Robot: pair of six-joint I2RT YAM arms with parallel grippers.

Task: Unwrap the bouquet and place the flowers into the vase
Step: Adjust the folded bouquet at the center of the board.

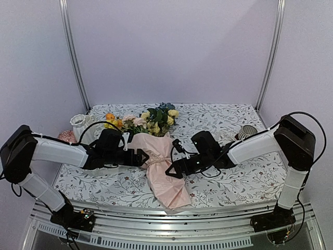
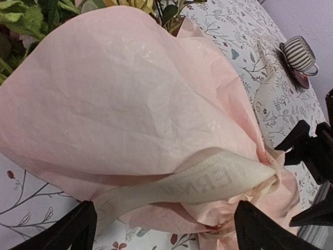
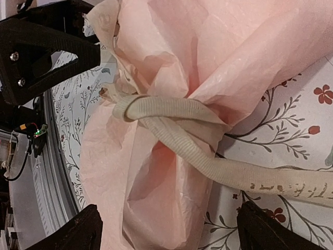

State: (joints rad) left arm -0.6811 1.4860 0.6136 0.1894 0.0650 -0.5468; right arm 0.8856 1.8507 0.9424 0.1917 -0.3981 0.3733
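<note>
Only overhead shows vase [image 1: 79, 124] | right wrist shows ribbon knot [image 3: 171, 117]

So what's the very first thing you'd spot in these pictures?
The big bouquet in pale pink crinkled wrapping paper, lying in the middle of the flowery tablecloth, with yellow, orange and cream flowers poking out at its far end. A cream ribbon is tied round its waist, and the left gripper and right gripper sit open on either side of it.

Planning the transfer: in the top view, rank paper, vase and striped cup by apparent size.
Largest: paper, clearly.
Then vase and cup: the vase is clearly larger, so I rank it second and the cup last.
</note>
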